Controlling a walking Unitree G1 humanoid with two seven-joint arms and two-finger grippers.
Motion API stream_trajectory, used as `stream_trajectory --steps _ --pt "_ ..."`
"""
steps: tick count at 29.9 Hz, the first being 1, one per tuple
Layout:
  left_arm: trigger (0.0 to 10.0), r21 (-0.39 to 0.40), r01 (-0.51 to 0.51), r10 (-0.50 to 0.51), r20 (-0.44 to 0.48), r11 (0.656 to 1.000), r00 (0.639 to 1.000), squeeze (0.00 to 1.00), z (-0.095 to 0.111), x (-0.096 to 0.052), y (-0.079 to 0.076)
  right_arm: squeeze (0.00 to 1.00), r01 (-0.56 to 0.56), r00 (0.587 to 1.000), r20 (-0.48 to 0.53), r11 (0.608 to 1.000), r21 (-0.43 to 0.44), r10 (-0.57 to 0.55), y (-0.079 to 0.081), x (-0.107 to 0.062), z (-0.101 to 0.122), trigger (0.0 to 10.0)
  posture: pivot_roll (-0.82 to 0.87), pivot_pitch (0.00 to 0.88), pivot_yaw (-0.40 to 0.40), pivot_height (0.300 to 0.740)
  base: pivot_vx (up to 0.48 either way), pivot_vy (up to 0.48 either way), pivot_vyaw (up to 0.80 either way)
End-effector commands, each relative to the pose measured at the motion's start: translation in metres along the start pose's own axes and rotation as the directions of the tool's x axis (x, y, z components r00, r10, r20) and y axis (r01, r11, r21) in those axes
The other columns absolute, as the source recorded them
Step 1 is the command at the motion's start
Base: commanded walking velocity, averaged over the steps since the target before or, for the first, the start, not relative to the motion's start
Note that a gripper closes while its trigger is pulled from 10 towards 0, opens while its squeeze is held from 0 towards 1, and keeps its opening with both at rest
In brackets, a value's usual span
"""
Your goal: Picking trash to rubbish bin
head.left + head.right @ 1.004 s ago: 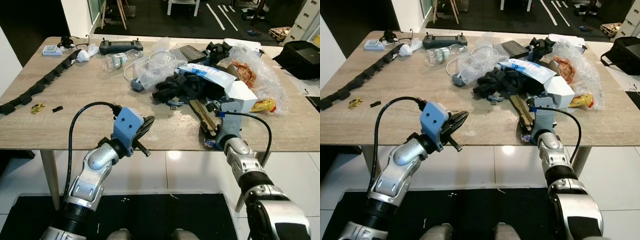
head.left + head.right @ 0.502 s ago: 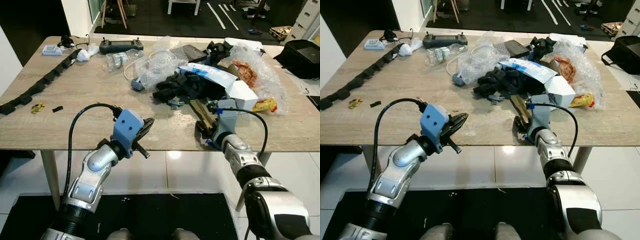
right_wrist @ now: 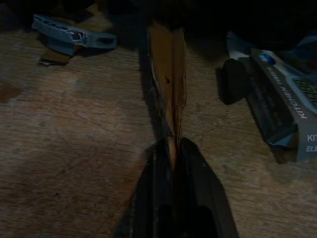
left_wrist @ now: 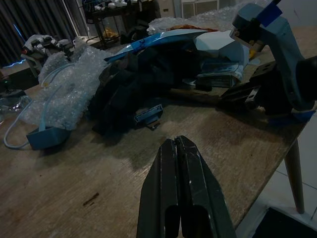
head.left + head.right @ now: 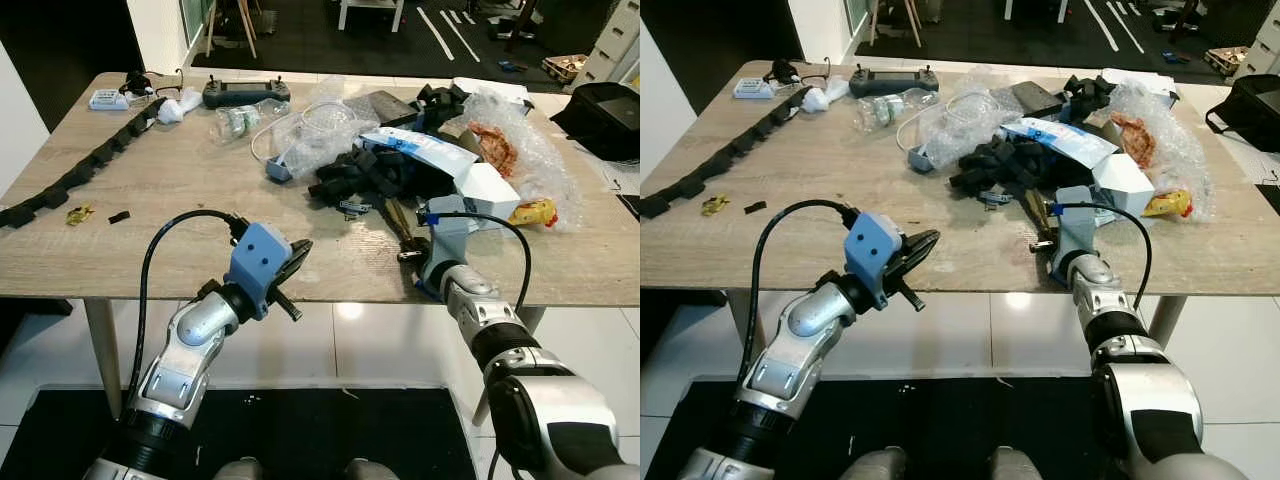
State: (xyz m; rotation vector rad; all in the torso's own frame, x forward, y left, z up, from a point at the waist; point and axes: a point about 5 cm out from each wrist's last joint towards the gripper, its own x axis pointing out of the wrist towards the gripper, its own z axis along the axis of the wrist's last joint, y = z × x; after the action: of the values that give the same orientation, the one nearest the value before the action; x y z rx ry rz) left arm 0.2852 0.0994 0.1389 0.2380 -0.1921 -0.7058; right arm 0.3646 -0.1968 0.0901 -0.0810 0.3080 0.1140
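Moved: my right gripper has slid further onto the table since a second ago; my left one stayed put.
Trash: a long thin brown cardboard strip, folded flat, torn along its edge.
Direction: it lies flat, long way running from my right gripper toward the black foam pile.
Right gripper: fingers closed tight, pinching the strip's near end.
Left gripper: fingers pressed together, holding nothing, hovering at the table's front edge.
Containers: I see a torn kitchen box beside the strip; I cannot tell what is inside.
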Motion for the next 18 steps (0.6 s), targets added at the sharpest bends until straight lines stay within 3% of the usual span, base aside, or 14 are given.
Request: stream_trajectory --steps 1,6,12,13,14,15,16,18 --pt "10.0 0.014 0.020 -0.020 -0.013 1.000 1.000 0.00 -0.003 0.001 -0.002 0.00 0.038 0.995 -0.091 0.999 0.017 -0.036 -0.005 -0.005 -0.021 0.0 0.04 0.022 -0.030 0.740 0.000 0.000 0.00" --pt "10.0 0.015 0.019 -0.019 -0.010 1.000 1.000 0.00 -0.003 0.002 -0.003 0.00 0.040 0.996 -0.084 0.999 0.033 -0.037 -0.005 -0.005 -0.022 0.0 0.04 0.020 -0.033 0.740 0.000 0.000 0.00" --pt "10.0 0.015 0.010 -0.009 -0.008 1.000 1.000 0.00 -0.003 -0.001 -0.001 0.00 -0.001 0.999 -0.033 1.000 -0.008 0.001 0.007 -0.010 -0.028 0.0 0.04 0.029 -0.046 0.740 0.000 0.000 0.00" --pt "10.0 0.013 0.002 -0.002 -0.010 1.000 1.000 0.00 -0.003 -0.002 0.000 0.00 0.003 1.000 -0.020 1.000 0.010 -0.003 0.008 -0.014 -0.027 1.8 0.04 0.031 -0.047 0.740 0.000 0.000 0.00" --pt "10.0 0.010 -0.009 0.009 -0.012 1.000 1.000 0.00 -0.004 -0.004 0.001 0.00 0.014 1.000 -0.004 0.999 0.030 -0.014 0.010 -0.019 -0.026 2.9 0.04 0.031 -0.047 0.740 0.000 0.000 0.00" --pt "10.0 0.010 -0.009 0.009 -0.012 1.000 1.000 0.00 -0.004 -0.004 0.001 0.00 0.014 1.000 -0.004 0.999 0.030 -0.014 0.010 -0.019 -0.026 2.9 0.04 0.031 -0.047 0.740 0.000 0.000 0.00" --pt "10.0 0.005 -0.017 0.017 -0.012 1.000 1.000 0.00 -0.004 -0.006 0.002 0.00 0.010 1.000 0.014 0.999 0.038 -0.011 0.012 -0.024 -0.024 6.0 0.04 0.037 -0.047 0.740 0.000 0.000 0.00" --pt "10.0 -0.008 -0.032 0.031 -0.011 0.999 0.999 0.00 -0.004 -0.008 0.004 0.00 0.005 0.999 0.042 0.998 0.062 -0.008 0.017 -0.032 -0.019 9.4 0.04 0.037 -0.044 0.740 0.000 0.000 0.00"
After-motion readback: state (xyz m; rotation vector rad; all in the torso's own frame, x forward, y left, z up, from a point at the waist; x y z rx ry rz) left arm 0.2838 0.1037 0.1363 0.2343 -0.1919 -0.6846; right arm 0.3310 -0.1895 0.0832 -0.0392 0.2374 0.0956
